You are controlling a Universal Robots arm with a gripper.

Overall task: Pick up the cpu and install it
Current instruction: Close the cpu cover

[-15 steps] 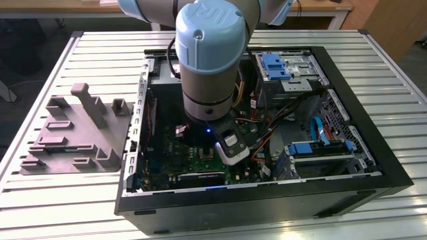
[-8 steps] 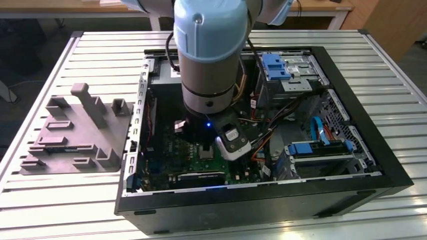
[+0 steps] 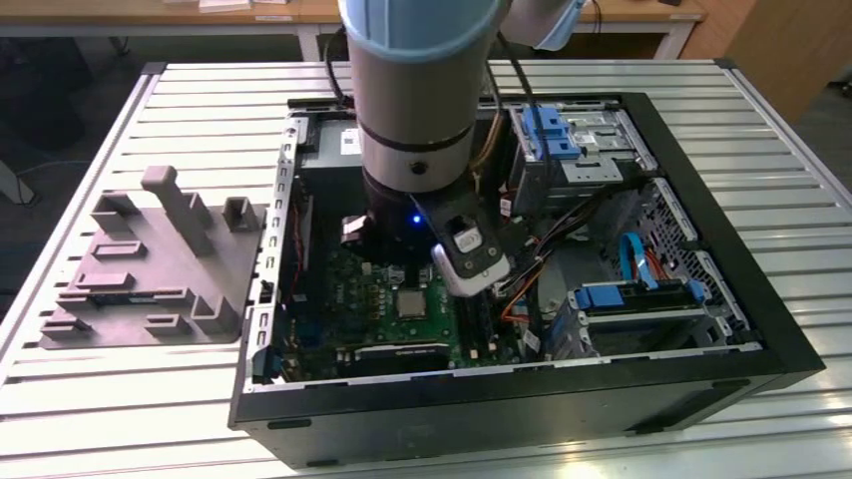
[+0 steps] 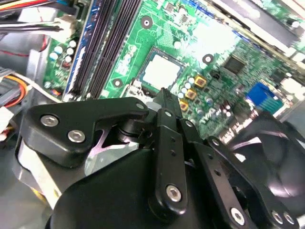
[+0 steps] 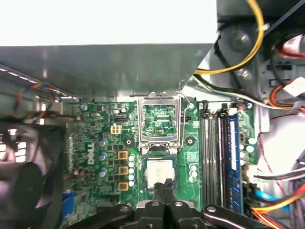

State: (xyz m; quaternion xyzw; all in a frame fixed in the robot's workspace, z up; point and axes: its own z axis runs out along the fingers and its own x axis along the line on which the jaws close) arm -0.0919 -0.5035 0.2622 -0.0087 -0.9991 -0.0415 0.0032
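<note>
While hand [image 5: 164, 187] hovers just above cpu [image 5: 159, 172] lying in socket [image 5: 159, 171] on motherboard [image 5: 102, 143], fingers pressed together, holding nothing. Placement step apparently done; latch frame [image 5: 159, 119] upright, unclosed.

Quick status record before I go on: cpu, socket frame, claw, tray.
cpu: flat in the socket on the green motherboard, inside the open case
socket frame: flipped open, standing up beside the cpu
claw: fingertips together, at the cpu's edge, holding nothing
tray: grey, outside the case at the exterior view's left
</note>
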